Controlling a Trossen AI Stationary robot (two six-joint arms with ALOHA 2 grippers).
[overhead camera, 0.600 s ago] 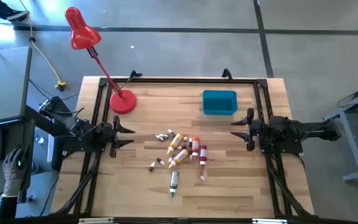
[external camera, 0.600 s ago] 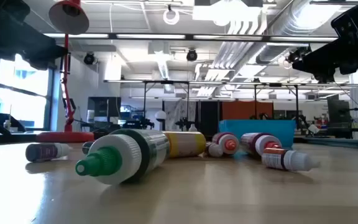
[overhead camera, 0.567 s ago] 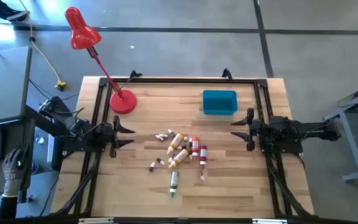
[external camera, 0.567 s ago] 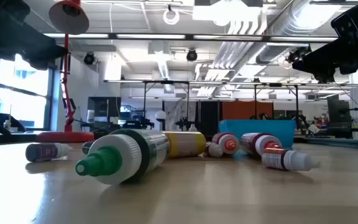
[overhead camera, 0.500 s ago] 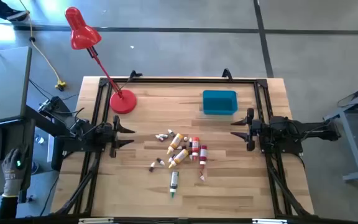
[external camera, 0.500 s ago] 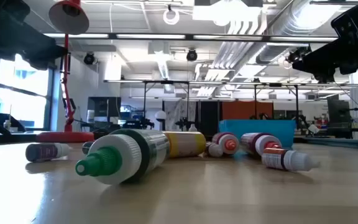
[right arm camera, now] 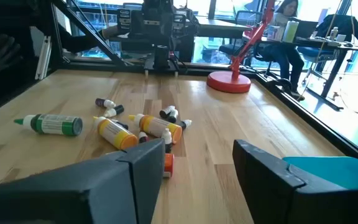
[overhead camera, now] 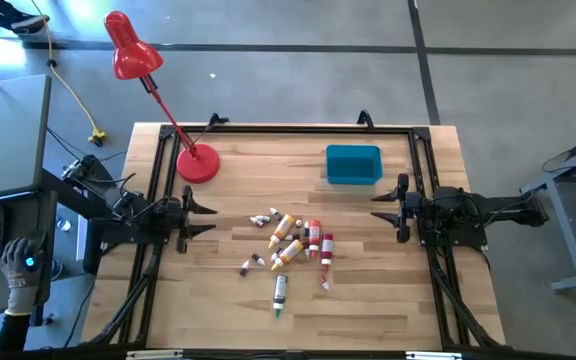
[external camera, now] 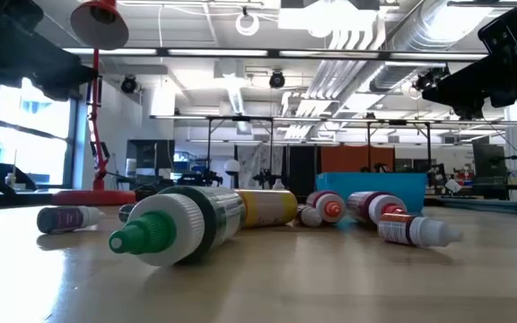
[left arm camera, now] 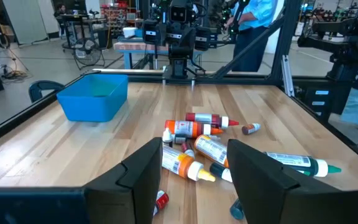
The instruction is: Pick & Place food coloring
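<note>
The food coloring (overhead camera: 294, 243) lies scattered on its sides at the middle of the wooden table: yellow-orange bottles (left arm camera: 180, 164), red ones (left arm camera: 205, 118), a green-tipped tube (overhead camera: 280, 294) nearest the front edge, and tiny grey-white ones (right arm camera: 107, 104). My left gripper (overhead camera: 200, 217) hovers open at the table's left side, pointing at the pile. My right gripper (overhead camera: 386, 208) hovers open at the right side, also facing the pile. Neither has anything between its fingers.
A blue plastic bin (overhead camera: 353, 164) stands at the back right of the table. A red desk lamp has its base (overhead camera: 197, 163) at the back left. A black frame (overhead camera: 288, 127) runs round the table. A person's gloved hand (overhead camera: 20, 268) shows off the table's left.
</note>
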